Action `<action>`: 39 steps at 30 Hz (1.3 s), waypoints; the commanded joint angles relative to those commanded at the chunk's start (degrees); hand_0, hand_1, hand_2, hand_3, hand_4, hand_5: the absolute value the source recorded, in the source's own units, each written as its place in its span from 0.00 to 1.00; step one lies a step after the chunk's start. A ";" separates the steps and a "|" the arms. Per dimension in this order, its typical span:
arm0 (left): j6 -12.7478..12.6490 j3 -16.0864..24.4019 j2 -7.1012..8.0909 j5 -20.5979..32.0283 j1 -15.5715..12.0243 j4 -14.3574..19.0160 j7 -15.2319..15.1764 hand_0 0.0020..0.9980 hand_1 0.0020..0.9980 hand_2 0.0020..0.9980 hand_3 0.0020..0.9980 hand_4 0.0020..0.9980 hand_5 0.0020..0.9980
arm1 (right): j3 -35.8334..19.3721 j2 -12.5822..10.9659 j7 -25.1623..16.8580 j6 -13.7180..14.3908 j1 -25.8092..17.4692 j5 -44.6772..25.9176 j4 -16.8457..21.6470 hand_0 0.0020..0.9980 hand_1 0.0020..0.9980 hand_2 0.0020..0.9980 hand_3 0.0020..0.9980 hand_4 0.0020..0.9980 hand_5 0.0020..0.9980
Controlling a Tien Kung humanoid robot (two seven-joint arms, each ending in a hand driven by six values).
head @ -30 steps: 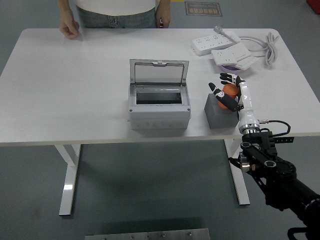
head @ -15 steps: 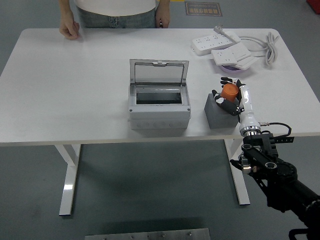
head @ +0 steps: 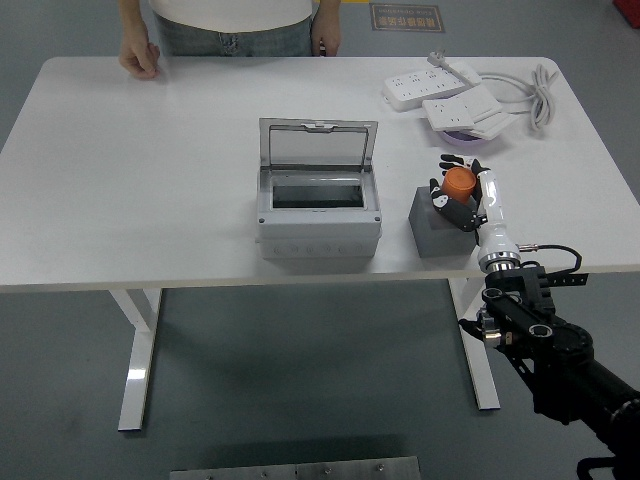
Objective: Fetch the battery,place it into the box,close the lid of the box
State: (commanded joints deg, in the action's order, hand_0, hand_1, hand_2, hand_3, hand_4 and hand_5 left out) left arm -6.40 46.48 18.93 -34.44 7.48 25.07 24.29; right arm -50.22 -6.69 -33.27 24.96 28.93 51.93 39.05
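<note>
A grey box stands at the table's middle with its clear lid raised upright and its inside showing. An orange battery stands on a dark grey block to the box's right. My right hand is at the block, its black fingers curled around the orange battery. The left arm is out of view.
White power strips and a coiled white cable lie at the far right, over a purple dish. A person stands at the far edge, one hand resting on the table at the far left.
My right hand's fingers are still around the orange battery and the wrist has shifted slightly. The box and the person have not moved.
</note>
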 joint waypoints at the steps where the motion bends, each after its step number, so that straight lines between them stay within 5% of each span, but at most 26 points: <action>1: 0.00 -0.01 0.01 0.03 -0.01 -0.01 -0.02 0.65 0.69 0.53 0.54 0.41 0.00 | 0.04 -0.01 0.00 0.02 0.01 0.02 0.05 0.67 0.69 0.67 0.68 0.66 0.00; 5: 0.00 -0.04 0.00 0.07 -0.04 -0.01 -0.05 0.65 0.69 0.53 0.54 0.41 0.00 | 0.12 -0.03 0.06 0.09 0.03 0.01 0.12 0.67 0.69 0.67 0.68 0.66 0.00; 6: 0.00 -0.04 0.00 0.06 -0.04 -0.01 -0.05 0.65 0.69 0.53 0.54 0.41 0.00 | 0.16 -0.04 0.12 0.10 0.03 0.02 0.12 0.49 0.55 0.55 0.64 0.63 0.01; 11: 0.00 -0.21 0.02 0.31 0.07 -0.05 -0.22 0.65 0.69 0.53 0.54 0.41 0.00 | 0.22 -0.04 0.33 0.29 0.09 -0.13 0.05 0.49 0.55 0.55 0.64 0.63 0.01; 12: 0.00 -0.23 0.03 0.35 0.08 -0.06 -0.24 0.65 0.69 0.53 0.54 0.41 0.00 | 0.24 -0.06 0.40 0.34 0.10 -0.12 0.05 0.48 0.50 0.52 0.59 0.51 0.07; 17: 0.02 -0.21 -0.01 0.29 -0.01 -0.05 -0.19 0.65 0.69 0.53 0.54 0.41 0.00 | 0.48 -0.08 0.79 0.44 0.16 0.07 0.13 0.48 0.50 0.52 0.59 0.51 0.07; 18: 0.03 -0.19 -0.02 0.26 -0.03 -0.04 -0.17 0.65 0.69 0.53 0.54 0.42 0.00 | 0.53 -0.08 0.83 0.46 0.17 0.07 0.15 0.46 0.47 0.52 0.57 0.44 0.07; 29: 0.11 -0.28 0.00 0.24 -0.02 -0.09 -0.29 0.65 0.69 0.53 0.53 0.41 0.00 | 0.50 -0.15 1.22 0.31 0.10 -0.68 0.31 0.43 0.45 0.51 0.55 0.39 0.05; 30: 0.12 -0.34 0.01 0.31 -0.01 -0.10 -0.35 0.65 0.69 0.53 0.53 0.42 0.00 | 0.49 -0.16 1.29 0.30 0.11 -0.69 0.34 0.38 0.43 0.49 0.51 0.31 0.05; 39: 0.13 -0.57 -0.02 0.56 -0.08 -0.16 -0.58 0.65 0.69 0.54 0.54 0.42 0.00 | 0.63 -0.22 1.47 0.33 0.14 -1.15 0.52 0.34 0.40 0.45 0.43 0.35 0.02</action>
State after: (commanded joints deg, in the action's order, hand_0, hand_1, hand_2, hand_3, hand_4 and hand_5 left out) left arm -6.27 45.91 18.91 -33.88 7.40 24.91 23.71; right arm -49.59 -6.92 -31.81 25.29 29.07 50.78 39.58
